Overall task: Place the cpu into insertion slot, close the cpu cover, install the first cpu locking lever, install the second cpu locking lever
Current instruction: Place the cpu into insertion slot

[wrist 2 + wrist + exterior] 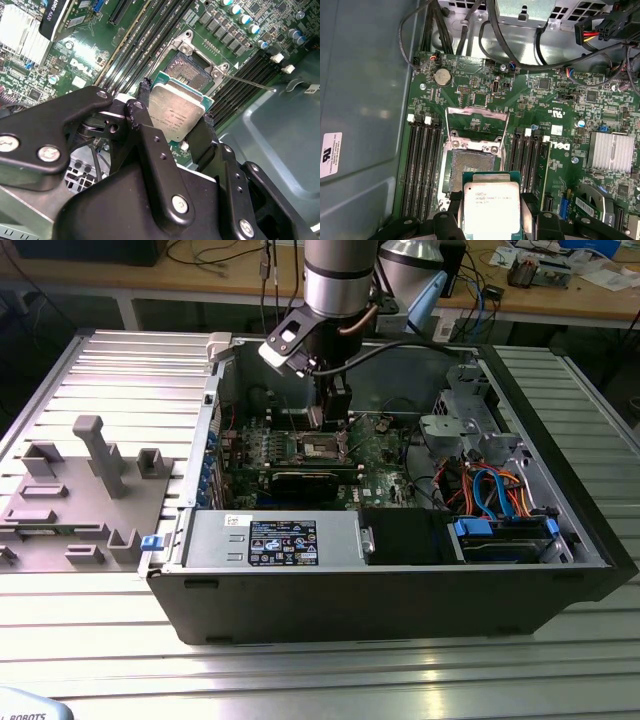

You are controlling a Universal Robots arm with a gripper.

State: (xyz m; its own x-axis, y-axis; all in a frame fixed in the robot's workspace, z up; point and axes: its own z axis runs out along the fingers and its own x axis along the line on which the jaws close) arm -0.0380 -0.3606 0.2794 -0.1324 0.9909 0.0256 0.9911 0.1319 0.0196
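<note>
My gripper (177,102) is shut on the cpu (177,112), a flat square chip with a dull silver top and green edge, pinched by two opposite sides between the black fingers (145,86). It hangs just above the green board, beside the insertion slot (471,167), a dark square socket with a silver rim that lies bare. The cpu cover (476,124) stands swung open at the socket's far side. A thin wire locking lever (250,82) sticks out free past the socket. In the exterior view the gripper (330,422) hovers over the slot (322,448) inside the open computer case.
Long black memory slots (422,165) flank the socket on both sides. A finned heat sink (612,150) and black cables (520,55) lie nearby. Inside the case sit a drive cage (465,415) and a power supply (275,540). A grey fixture (90,490) stands at the exterior view's left.
</note>
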